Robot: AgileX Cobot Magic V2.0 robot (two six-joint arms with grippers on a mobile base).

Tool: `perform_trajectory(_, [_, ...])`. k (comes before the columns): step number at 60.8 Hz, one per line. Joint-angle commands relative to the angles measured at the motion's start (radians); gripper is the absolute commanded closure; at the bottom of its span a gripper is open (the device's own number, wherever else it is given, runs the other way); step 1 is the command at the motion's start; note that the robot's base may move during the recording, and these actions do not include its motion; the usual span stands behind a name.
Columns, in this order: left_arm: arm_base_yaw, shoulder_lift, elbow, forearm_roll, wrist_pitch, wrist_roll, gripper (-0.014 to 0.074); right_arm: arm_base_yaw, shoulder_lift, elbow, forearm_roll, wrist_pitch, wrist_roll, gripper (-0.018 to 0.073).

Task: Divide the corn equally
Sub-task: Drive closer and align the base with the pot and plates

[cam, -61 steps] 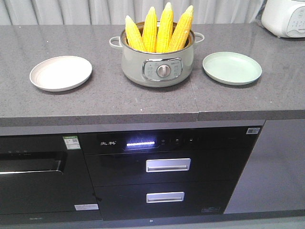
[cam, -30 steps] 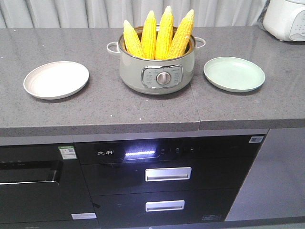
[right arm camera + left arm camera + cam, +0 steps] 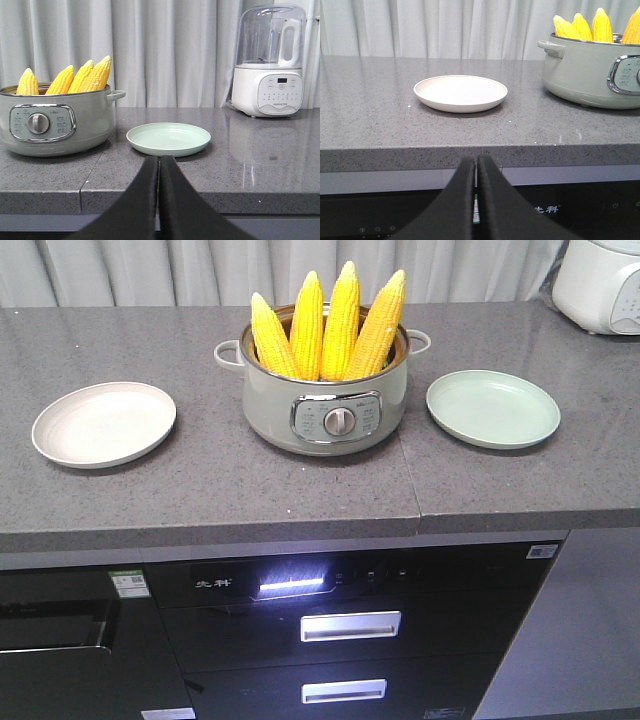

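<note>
4 corn cobs point(image 3: 325, 325) stand tips-up in the pot point(image 3: 325, 410), mid counter point(image 3: 220, 490), fanned out side by side. They're bright yellow w/ neat kernel rows, tapering to paler tips, and the upper parts stick out above the rim. The beige plate point(image 3: 104, 423) sits left of the pot and the green plate point(image 3: 493, 408) right, both apart from it. Left gripper point(image 3: 476, 162) & right gripper point(image 3: 159, 162) have fingers pressed together, low in front of the counter edge.
</note>
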Motion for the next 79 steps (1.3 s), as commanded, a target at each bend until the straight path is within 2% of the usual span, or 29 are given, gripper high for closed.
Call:
perform_trajectory(1, [0.001, -0.014, -0.023, -0.008, -0.070, -0.004, 0.0603, -0.003, -0.008, 0.018, -0.011, -0.073, -0.002, 0.0564])
perform_trajectory(79, [0.001, -0.014, -0.023, -0.008, -0.070, -0.004, 0.0603, -0.003, -0.008, 0.018, -0.011, -0.073, -0.002, 0.0564])
